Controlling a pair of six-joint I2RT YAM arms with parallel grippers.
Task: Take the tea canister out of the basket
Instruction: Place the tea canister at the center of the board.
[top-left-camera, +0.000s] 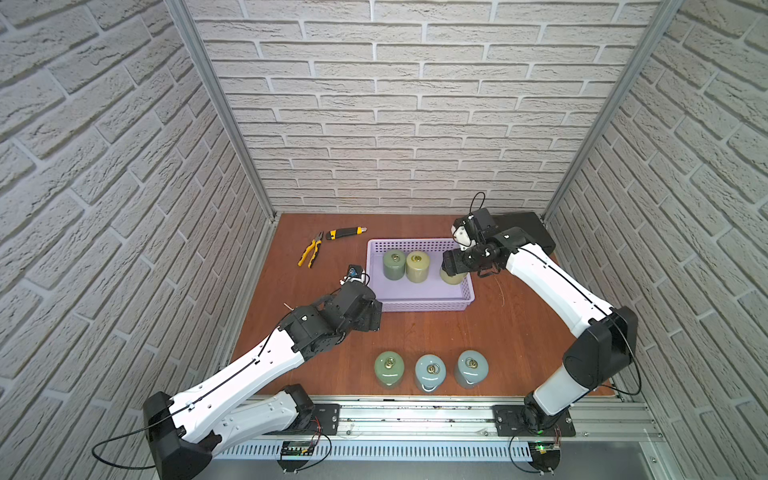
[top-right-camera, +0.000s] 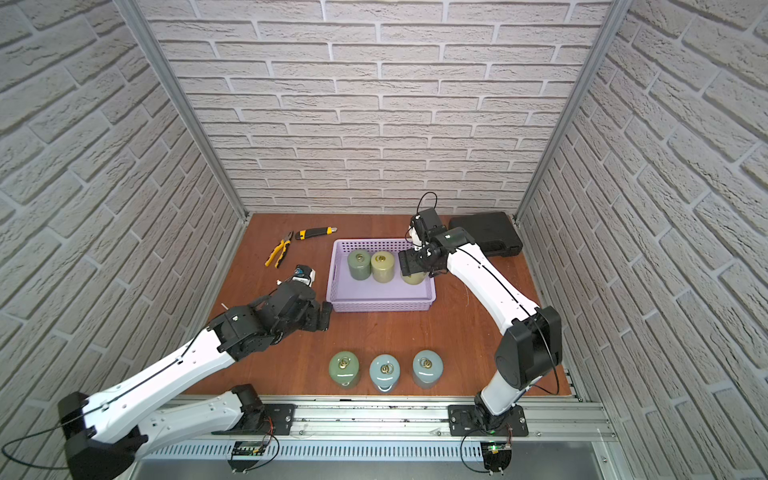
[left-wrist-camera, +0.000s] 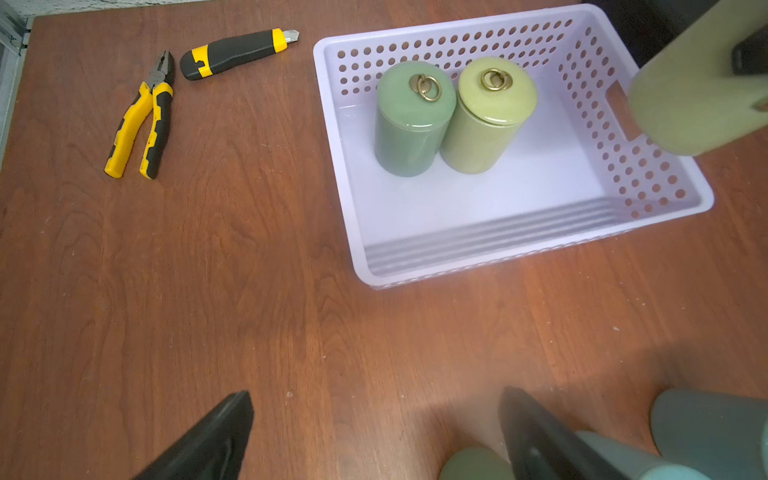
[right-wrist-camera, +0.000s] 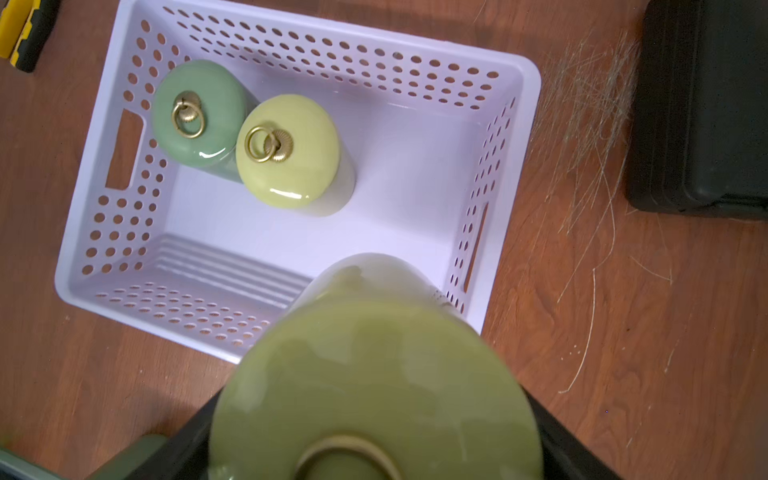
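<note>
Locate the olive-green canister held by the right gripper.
In both top views the olive-green canister is held raised by the right gripper over the right end of the basket, just right of the yellow-green canister standing inside.

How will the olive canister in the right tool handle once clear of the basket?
The olive canister has a glossy glaze, so it may slip in the right tool. It looks ceramic: probably heavy for its size, breakable if dropped. The grip sits high, by the lid, so the body might swing.
</note>
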